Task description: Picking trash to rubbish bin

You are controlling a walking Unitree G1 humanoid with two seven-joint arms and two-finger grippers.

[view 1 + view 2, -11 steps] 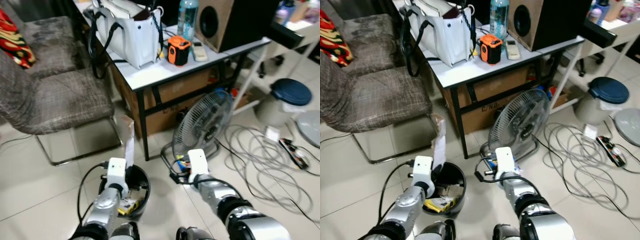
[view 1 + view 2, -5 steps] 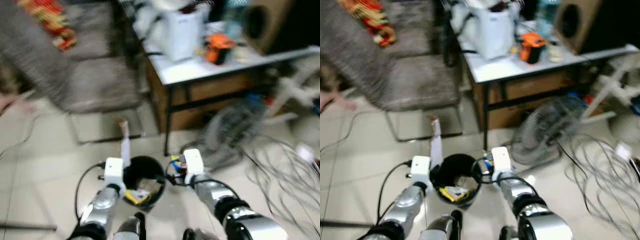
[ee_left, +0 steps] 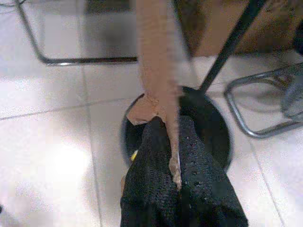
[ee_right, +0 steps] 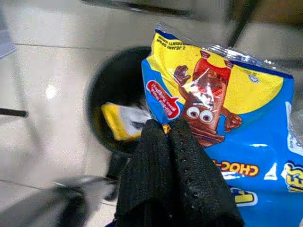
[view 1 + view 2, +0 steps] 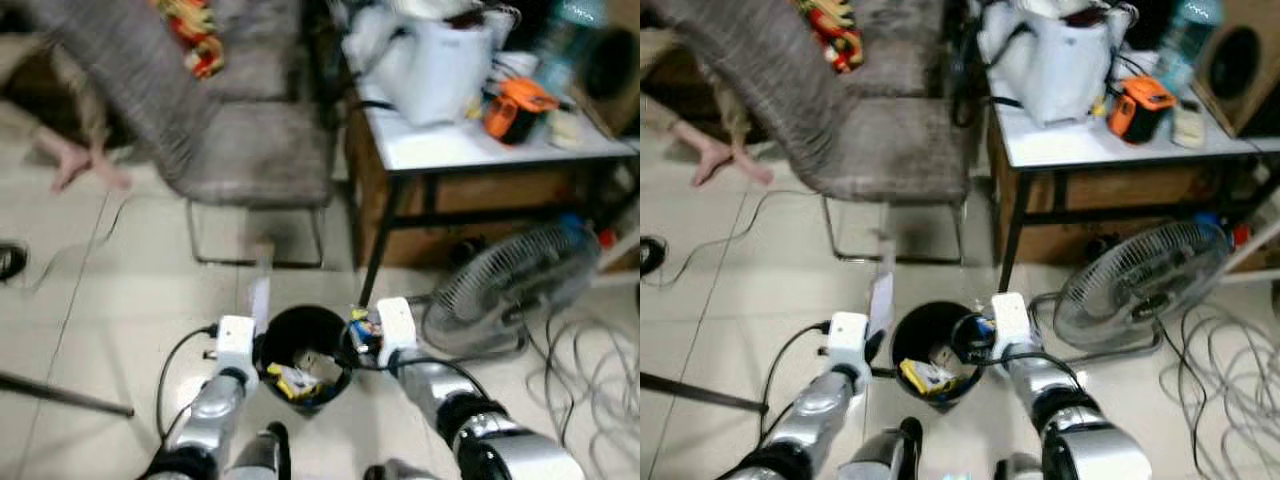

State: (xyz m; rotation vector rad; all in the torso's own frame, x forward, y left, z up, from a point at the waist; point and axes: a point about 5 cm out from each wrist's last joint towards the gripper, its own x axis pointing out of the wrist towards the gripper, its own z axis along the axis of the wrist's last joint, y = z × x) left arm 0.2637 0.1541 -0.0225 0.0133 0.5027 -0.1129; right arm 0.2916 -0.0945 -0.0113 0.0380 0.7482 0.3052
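A round black rubbish bin (image 5: pixel 305 345) stands on the tiled floor between my two arms, with yellow wrappers (image 5: pixel 925 375) inside. My left gripper (image 3: pixel 176 161) is shut on a long strip of brown cardboard (image 3: pixel 156 66) that stands up beside the bin's left rim (image 5: pixel 258 300). My right gripper (image 4: pixel 165 137) is shut on a blue and yellow snack packet (image 4: pixel 222 118), held at the bin's right rim (image 5: pixel 362 330).
A grey chair (image 5: pixel 250 150) stands behind the bin, a white table (image 5: pixel 480 140) with a white bag and an orange device to its right, a floor fan (image 5: pixel 510 290) and loose cables (image 5: pixel 600 380) further right. A person's bare foot (image 5: pixel 75 165) rests at the far left.
The camera has swung, shifting the whole scene rightward. Both grippers keep their holds, and the bin now sits midway between them.
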